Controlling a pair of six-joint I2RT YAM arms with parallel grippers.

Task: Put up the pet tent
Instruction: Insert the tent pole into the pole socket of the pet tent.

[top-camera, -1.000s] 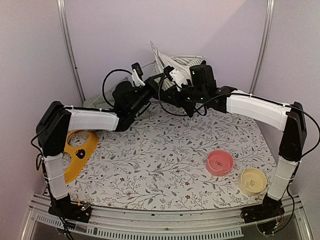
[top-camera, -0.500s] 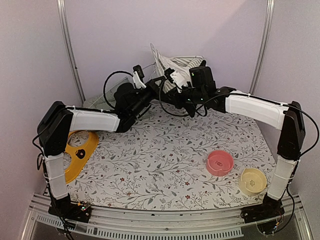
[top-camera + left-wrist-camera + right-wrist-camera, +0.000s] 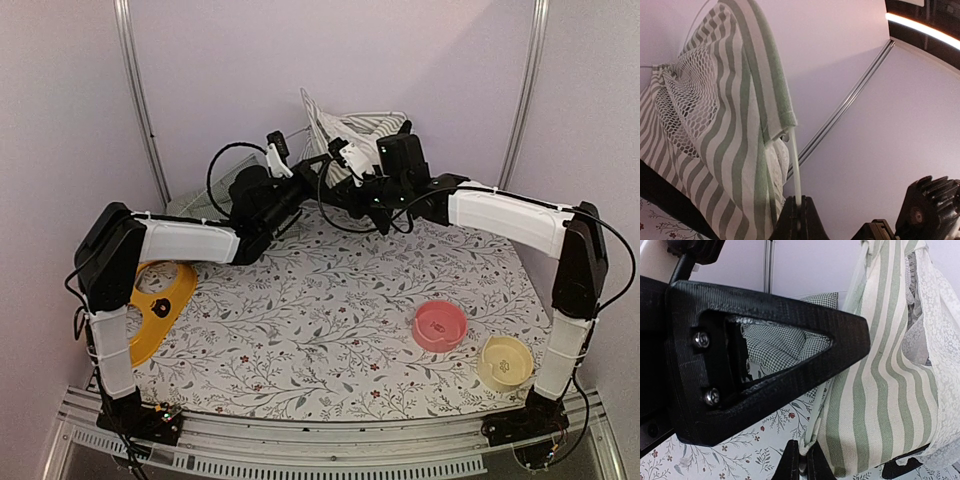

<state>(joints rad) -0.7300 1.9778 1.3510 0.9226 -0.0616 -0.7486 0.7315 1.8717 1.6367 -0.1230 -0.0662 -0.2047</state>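
Count: 1 pet tent [image 3: 345,125] far centre, 1 checked cushion [image 3: 771,344], 2 bowls near right (pink bowl [image 3: 440,325], cream bowl [image 3: 505,360]), 1 yellow flat piece [image 3: 148,335] left.

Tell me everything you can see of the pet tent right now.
The pet tent is soft fabric in green and white stripes with a white mesh panel. It sits crumpled and half raised at the far edge of the table. A thin pole pokes out of a hem, and the left tool is shut on it. The right tool pinches the tent's lower edge.
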